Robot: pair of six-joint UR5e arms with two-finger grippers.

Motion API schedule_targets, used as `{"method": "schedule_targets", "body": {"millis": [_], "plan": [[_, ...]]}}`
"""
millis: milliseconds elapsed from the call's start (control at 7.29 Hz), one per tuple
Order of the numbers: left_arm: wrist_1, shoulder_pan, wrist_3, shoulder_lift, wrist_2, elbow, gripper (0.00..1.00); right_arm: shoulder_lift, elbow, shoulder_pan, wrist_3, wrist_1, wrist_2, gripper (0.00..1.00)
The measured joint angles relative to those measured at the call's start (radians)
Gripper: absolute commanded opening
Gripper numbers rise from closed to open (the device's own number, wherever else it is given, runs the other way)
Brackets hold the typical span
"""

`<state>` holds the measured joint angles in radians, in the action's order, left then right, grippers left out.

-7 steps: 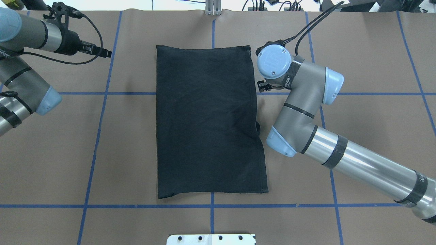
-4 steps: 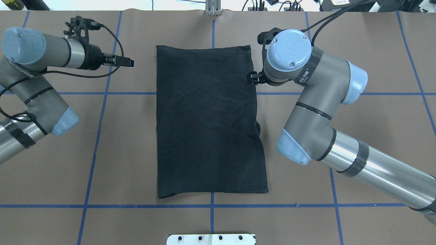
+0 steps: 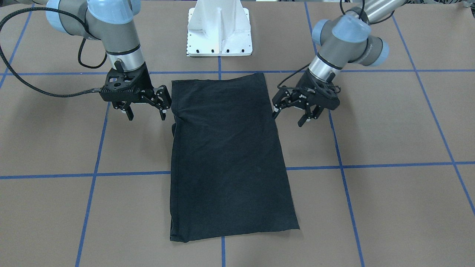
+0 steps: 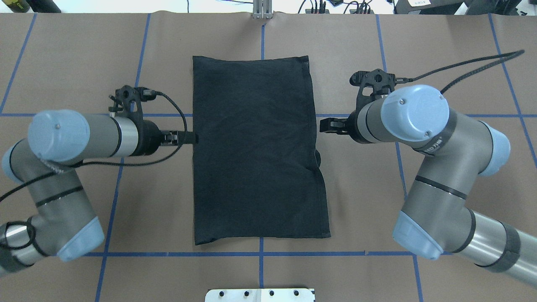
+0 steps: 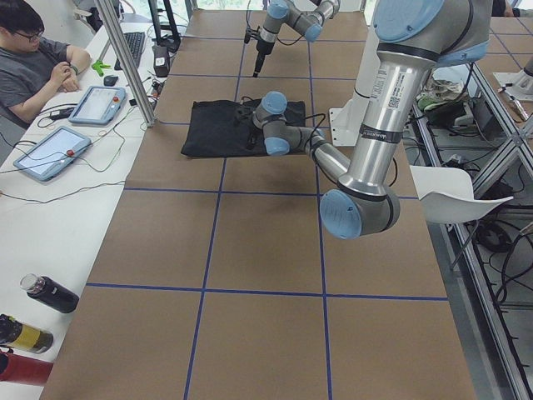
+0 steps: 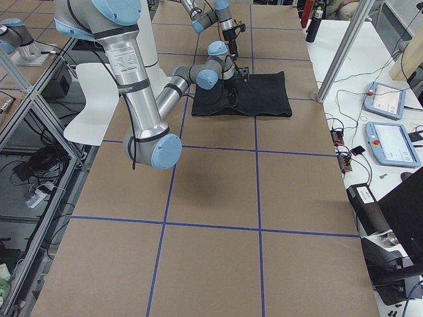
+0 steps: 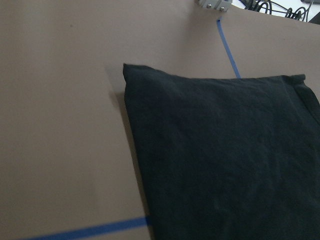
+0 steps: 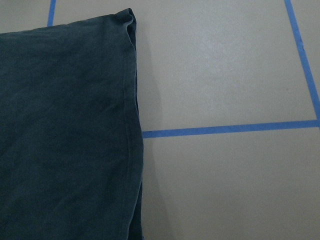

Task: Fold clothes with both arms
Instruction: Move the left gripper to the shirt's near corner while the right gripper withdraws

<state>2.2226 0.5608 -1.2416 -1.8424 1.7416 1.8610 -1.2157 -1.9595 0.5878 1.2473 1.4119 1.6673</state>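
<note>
T-shirt (image 4: 256, 151), folded to a long black rectangle with no print showing, lies flat in the middle of the surface (image 4: 440, 54), with a hand at each long edge, a little above mid-length in the overhead view. The left hand (image 4: 191, 137) has its fingers spread wide and pinches nothing. In the overhead view its tip reaches the cloth's left edge, and whether it touches the cloth cannot be told. The right hand (image 4: 325, 125) is also spread and empty, with its tip just beside the right edge and a thin strip of brown showing between them. The left edge runs straight. The right edge flares outward toward the lower right corner, and a small lump of cloth pokes out at its middle. The wrist views show the two upper corners lying flat, the right one with a stitched hem. Bare brown surface crossed by blue tape lines (image 4: 168, 253) stretches wide to the left and right of the cloth, behind both arms, with narrower strips above and below it. The white pedestal (image 3: 219, 29) stands at the top centre of the front-facing view, apart from the cloth.
</note>
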Motion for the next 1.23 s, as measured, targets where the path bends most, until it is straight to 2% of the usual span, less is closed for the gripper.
{"method": "schedule_targets", "body": {"millis": [274, 548, 685, 823, 1234], "plan": [[-0.076, -0.149, -0.107, 0.075, -0.103, 0.102, 1.00, -0.082, -0.014, -0.031, 0.033, -0.109, -0.036, 1.00], [-0.086, -0.272, -0.206, 0.095, -0.179, 0.107, 0.96, -0.096, -0.017, -0.043, 0.042, -0.125, -0.054, 1.00], [-0.087, -0.305, -0.234, 0.097, -0.199, 0.098, 0.75, -0.097, -0.018, -0.045, 0.042, -0.126, -0.056, 1.00], [-0.088, -0.320, -0.247, 0.095, -0.211, 0.085, 0.65, -0.098, -0.018, -0.046, 0.043, -0.126, -0.056, 1.00], [-0.087, -0.340, -0.254, 0.087, -0.218, 0.071, 0.65, -0.097, -0.017, -0.048, 0.043, -0.126, -0.057, 1.00]]}}
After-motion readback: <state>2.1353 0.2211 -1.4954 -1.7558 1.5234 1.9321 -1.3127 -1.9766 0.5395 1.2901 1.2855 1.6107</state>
